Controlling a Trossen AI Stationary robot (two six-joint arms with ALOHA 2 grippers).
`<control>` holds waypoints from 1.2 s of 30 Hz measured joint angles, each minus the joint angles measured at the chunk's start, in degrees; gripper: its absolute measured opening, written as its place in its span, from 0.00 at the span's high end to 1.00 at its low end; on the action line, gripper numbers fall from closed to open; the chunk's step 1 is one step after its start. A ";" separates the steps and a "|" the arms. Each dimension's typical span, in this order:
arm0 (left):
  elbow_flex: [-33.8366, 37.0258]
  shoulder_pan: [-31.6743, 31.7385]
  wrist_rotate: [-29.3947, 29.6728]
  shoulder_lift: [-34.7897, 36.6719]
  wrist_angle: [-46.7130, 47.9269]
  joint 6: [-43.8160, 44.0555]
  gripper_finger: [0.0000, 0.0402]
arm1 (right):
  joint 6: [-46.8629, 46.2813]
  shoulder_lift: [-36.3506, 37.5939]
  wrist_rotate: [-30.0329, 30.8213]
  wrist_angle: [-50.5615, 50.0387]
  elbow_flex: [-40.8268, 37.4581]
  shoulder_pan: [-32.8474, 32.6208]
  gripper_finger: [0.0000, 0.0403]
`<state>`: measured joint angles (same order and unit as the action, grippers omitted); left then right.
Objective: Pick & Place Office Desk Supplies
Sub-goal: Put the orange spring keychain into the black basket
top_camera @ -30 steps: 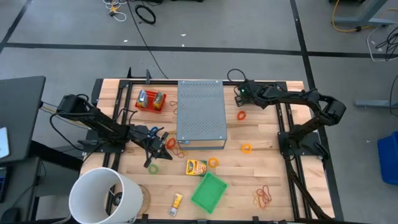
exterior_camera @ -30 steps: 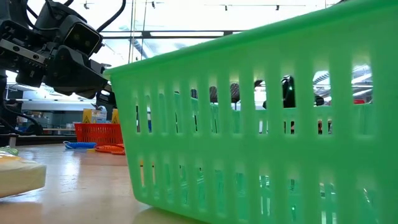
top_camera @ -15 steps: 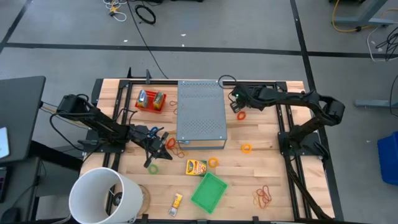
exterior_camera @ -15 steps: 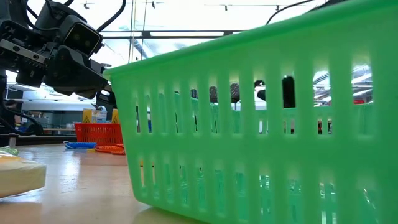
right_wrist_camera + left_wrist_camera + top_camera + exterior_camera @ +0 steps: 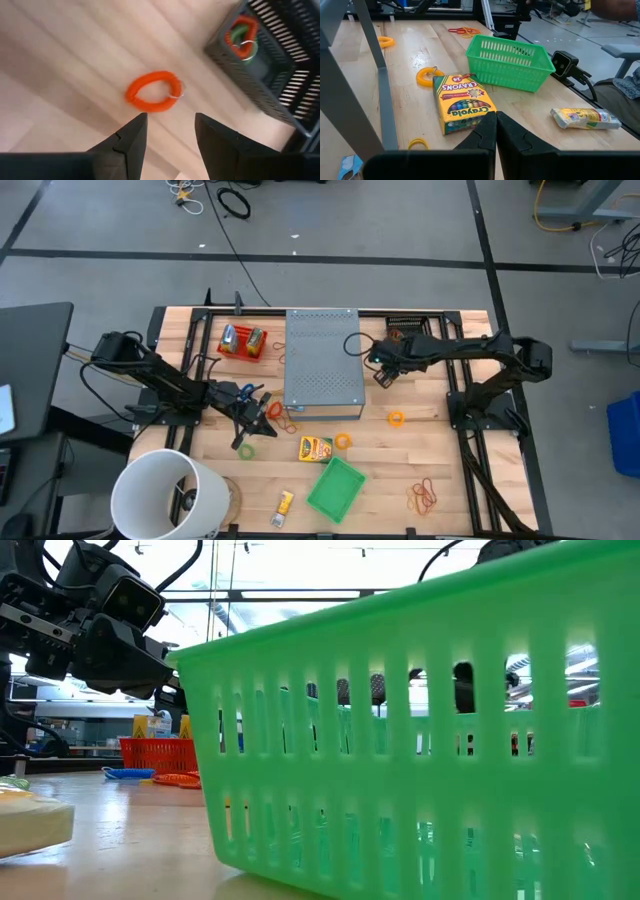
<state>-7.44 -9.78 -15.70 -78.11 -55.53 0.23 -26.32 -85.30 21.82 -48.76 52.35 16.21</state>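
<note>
An orange coil loop (image 5: 152, 93) lies flat on the wooden table, just ahead of my right gripper (image 5: 170, 132), which hangs open above it beside the grey perforated box (image 5: 323, 362). My left gripper (image 5: 495, 135) is shut and empty, low over the table's left half (image 5: 250, 408). Before it lie a yellow crayon box (image 5: 462, 102), a yellow coil loop (image 5: 427, 76) and a yellow packet (image 5: 585, 118). Red rubber bands (image 5: 424, 496) lie near the front right.
A black slatted basket (image 5: 265, 65) at the far right holds an orange and a green coil. A green basket (image 5: 336, 487) stands near the front edge, a red basket (image 5: 243, 341) at the far left, a white bucket (image 5: 170, 495) at the front left corner.
My right gripper has swung from over the black basket at the far edge toward the table's near edge and the grey box, tipping its fingers further down. It now hangs over the orange coil loop, and the black basket is uncovered.
</note>
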 joint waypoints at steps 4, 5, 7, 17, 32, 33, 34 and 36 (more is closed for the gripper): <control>0.00 0.00 0.00 -0.02 0.00 0.00 0.98 | 1.11 -0.01 -2.73 3.05 -2.27 -0.49 0.57; 0.00 0.00 0.00 -0.02 0.00 0.00 0.98 | 1.60 -0.01 -3.39 3.95 -2.79 -0.51 0.57; 0.00 0.00 0.00 -0.01 0.00 0.00 0.98 | 2.64 -0.01 -3.98 6.00 -3.90 -0.64 0.57; 0.00 0.00 0.00 -0.01 0.02 -0.02 0.98 | 7.83 -0.10 -7.41 12.86 -6.97 -0.62 0.57; 0.00 0.00 0.02 -0.02 0.00 -0.04 0.98 | 13.96 -0.12 -6.23 21.41 -12.47 -0.19 0.57; 0.00 0.00 0.02 -0.01 0.00 -0.04 0.98 | 14.29 -0.12 -6.23 21.98 -13.03 0.01 0.57; 0.00 0.00 0.02 -0.01 0.00 -0.02 0.98 | 14.55 -0.12 -6.23 22.39 -13.60 0.25 0.57; 0.00 0.00 0.02 -0.01 0.01 -0.04 0.98 | 14.80 -0.12 -6.22 22.91 -14.67 0.69 0.57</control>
<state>-7.44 -9.78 -15.68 -78.12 -55.52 0.19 -11.52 -85.43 15.60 -25.85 37.68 16.91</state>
